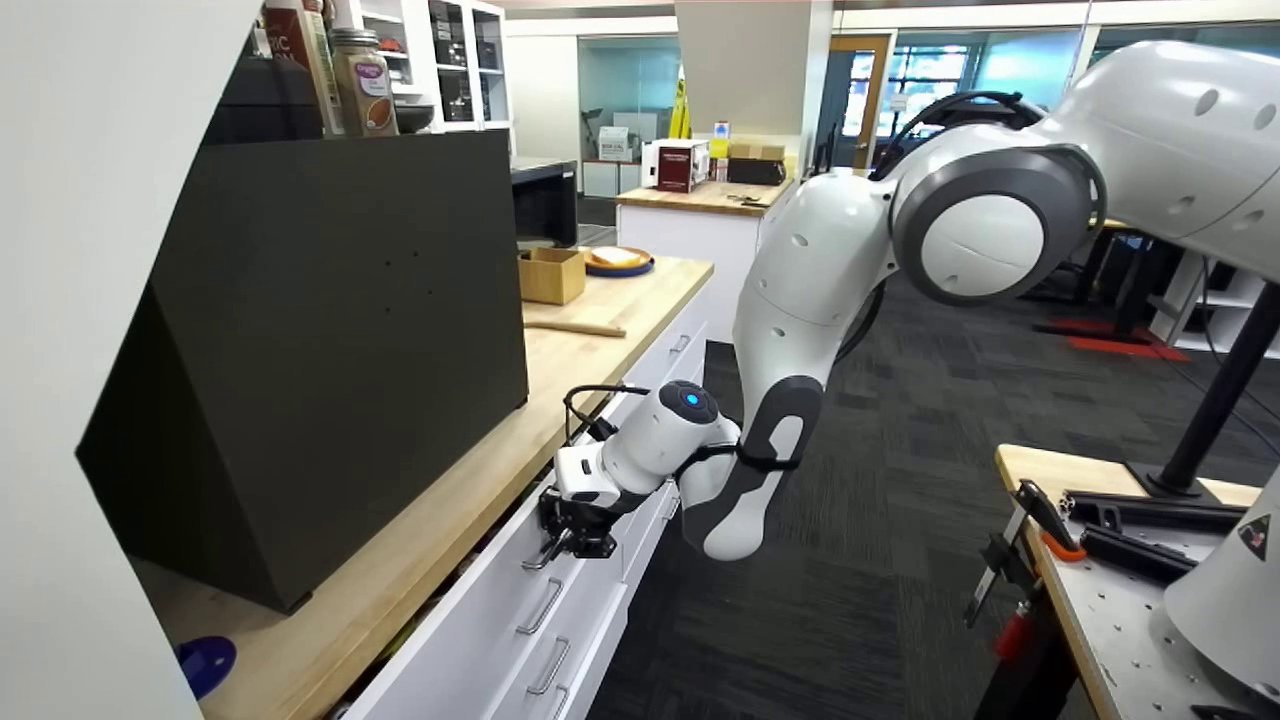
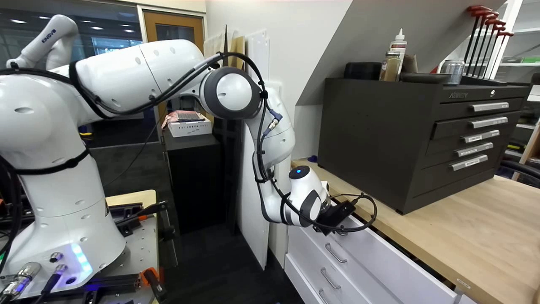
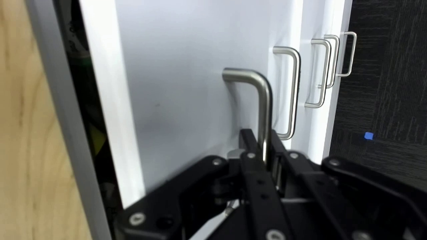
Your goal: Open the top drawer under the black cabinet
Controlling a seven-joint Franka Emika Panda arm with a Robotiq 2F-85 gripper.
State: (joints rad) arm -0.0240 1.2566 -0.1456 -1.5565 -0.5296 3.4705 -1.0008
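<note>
The top drawer [image 1: 470, 620] is a long white front below the counter and stands partly out, with a narrow dark gap behind its upper edge. In the wrist view the drawer front [image 3: 173, 100] fills the middle, and small dim items show in the gap. Its silver bar handle [image 3: 264, 96] passes between the fingers of my gripper [image 3: 260, 135], which are closed around the bar. In an exterior view my gripper [image 1: 562, 545] is at the handle; in the other view my wrist hides the fingers. The black cabinet [image 1: 350, 340] stands on the counter above, also seen from its drawer side [image 2: 375, 139].
Deeper white drawers with like handles [image 3: 295, 93] lie below. The wooden counter edge [image 3: 36, 150] runs close beside the gripper. A wooden box [image 1: 552, 277] and a stick [image 1: 580, 328] lie on the counter. A black cable loop [image 2: 373, 211] hangs from my wrist.
</note>
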